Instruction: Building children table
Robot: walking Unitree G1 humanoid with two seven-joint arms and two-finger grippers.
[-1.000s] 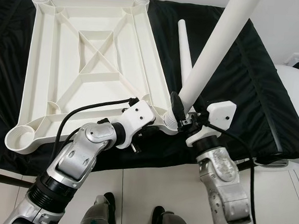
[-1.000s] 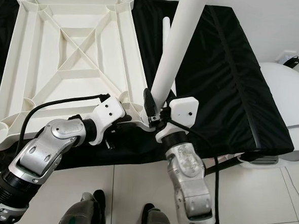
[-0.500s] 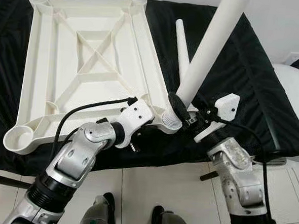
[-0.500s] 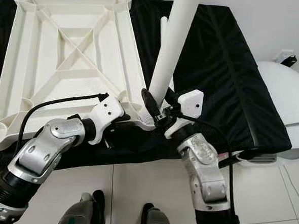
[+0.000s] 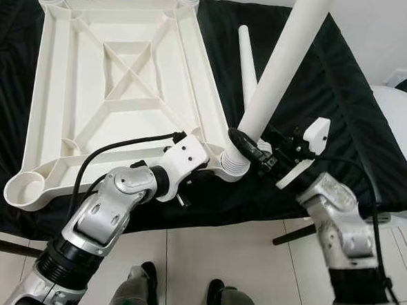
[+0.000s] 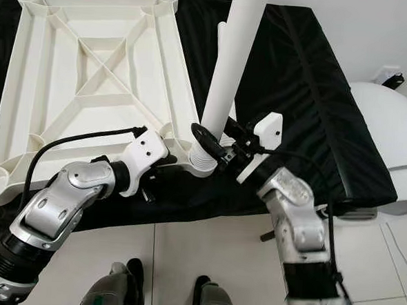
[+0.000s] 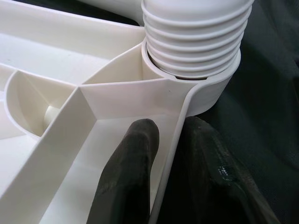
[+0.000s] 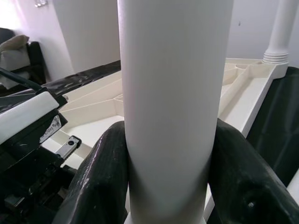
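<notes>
White plastic children's table (image 5: 118, 85), upside down on black cloth (image 5: 331, 105): third leg going in.
Right gripper (image 5: 249, 143) clamps the white tube leg (image 5: 281, 67) in its corner socket; left gripper (image 7: 161, 154) pinches the frame rim; a spare leg (image 5: 247, 62) and near-left socket (image 5: 25, 186) remain.

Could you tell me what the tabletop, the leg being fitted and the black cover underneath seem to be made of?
Tabletop: probably moulded plastic, off-white and smooth, judging by its cast ribs. Leg: seemingly the same plastic, with a moulded threaded end at the socket. Black cover: looks like slightly shiny woven fabric, going by its wrinkles.
</notes>
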